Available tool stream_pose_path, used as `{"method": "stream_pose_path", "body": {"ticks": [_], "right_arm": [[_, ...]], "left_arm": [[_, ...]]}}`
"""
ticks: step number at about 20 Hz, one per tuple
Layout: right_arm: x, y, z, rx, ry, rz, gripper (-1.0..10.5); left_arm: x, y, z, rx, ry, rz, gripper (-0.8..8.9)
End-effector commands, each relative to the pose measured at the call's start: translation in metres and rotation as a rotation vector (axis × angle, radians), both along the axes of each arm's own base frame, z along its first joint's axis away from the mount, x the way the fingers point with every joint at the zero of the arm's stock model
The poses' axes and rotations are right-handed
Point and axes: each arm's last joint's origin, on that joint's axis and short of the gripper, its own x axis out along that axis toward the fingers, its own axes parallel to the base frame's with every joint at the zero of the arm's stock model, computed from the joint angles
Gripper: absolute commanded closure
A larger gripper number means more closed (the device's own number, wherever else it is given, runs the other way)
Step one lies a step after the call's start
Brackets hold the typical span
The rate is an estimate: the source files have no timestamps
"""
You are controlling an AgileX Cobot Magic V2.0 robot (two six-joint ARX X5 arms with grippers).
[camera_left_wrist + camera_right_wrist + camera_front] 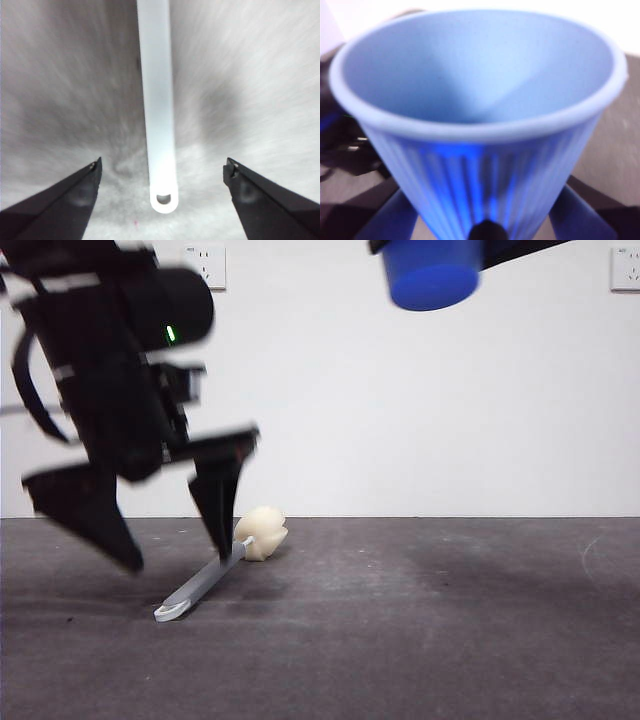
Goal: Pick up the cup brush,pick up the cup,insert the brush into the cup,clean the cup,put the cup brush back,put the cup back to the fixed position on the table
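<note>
The cup brush (205,583) lies flat on the table (420,620), with its cream sponge head (262,532) towards the back and its white hooked tip towards the front. My left gripper (176,560) is open and hangs low over the grey handle, one jaw on each side and not touching it. In the left wrist view the handle (157,100) runs between the open jaws of the gripper (163,162). My right gripper (487,220) is shut on the blue ribbed cup (480,125). It holds the cup (432,275) high at the top of the front view.
A white wall with power sockets (205,265) stands behind the table. The dark grey tabletop stretches to the right of the brush.
</note>
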Motion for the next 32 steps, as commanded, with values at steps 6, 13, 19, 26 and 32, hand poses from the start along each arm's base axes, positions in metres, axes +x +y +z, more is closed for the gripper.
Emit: {"method": "stream_pose_path", "body": {"ticks": [6,13,19,26,32], "right_arm": [[0.064,0.031,-0.044,-0.039,-0.051,-0.088,9.6],[0.116,0.039,-0.115,-0.073,0.059,-0.116,9.6],[0.138,0.021,-0.156,-0.050,0.092,-0.124,9.6],[0.152,0.012,-0.190,-0.051,0.159,-0.081,9.6],[0.153,0.003,-0.197,-0.092,0.217,-0.020,9.6]], "left_arm": [[-0.055,0.033,0.096,-0.099,-0.294,-0.100,4.04],[-0.132,0.081,0.151,-0.180,-0.502,-0.110,4.04],[-0.157,0.097,0.152,-0.155,-0.488,-0.097,4.04],[-0.156,0.097,0.153,-0.156,-0.501,-0.092,4.04],[-0.156,0.097,0.153,-0.141,-0.505,-0.077,4.04]]}}
